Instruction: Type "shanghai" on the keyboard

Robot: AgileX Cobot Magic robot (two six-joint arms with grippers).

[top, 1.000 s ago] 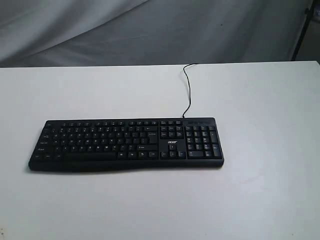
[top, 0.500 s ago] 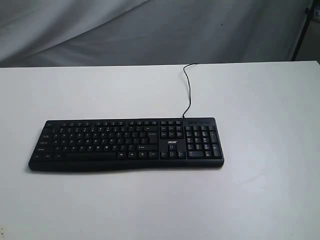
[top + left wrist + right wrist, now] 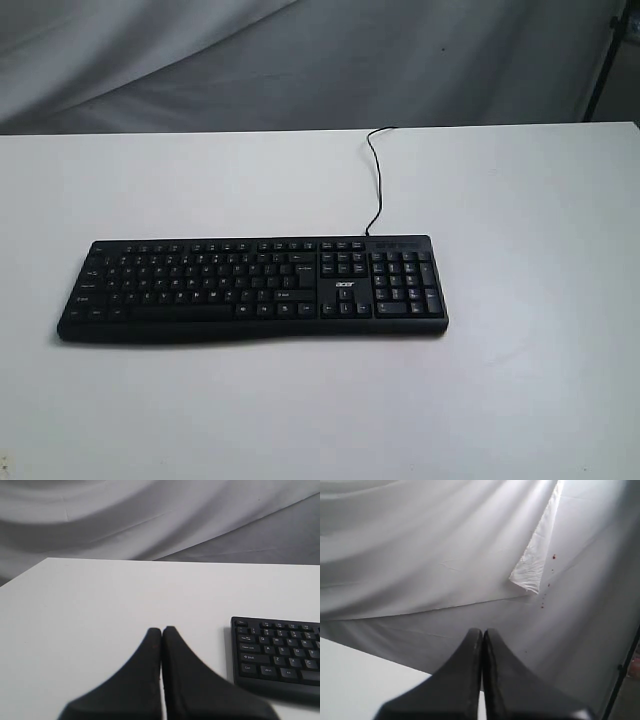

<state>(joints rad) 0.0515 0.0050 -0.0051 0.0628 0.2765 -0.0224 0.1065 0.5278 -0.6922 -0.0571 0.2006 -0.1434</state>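
While the exterior view shows the keyboard (image 3: 250,290), wrist views show left end effector (image 3: 161,629), right end effector (image 3: 482,630) clenched.

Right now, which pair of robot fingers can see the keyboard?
The left black fingers: the flat black keyboard shows beside them, Ctrl end nearest; the right fingers see no keyboard.

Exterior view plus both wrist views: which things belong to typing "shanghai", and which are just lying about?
Belongs to the job:
- keyboard, flat on the table, no gripper on it
- cable, running off the table's far edge
- left gripper, shut
- right gripper, shut

Just there:
- table
- cloth backdrop
- dark pole at the far right
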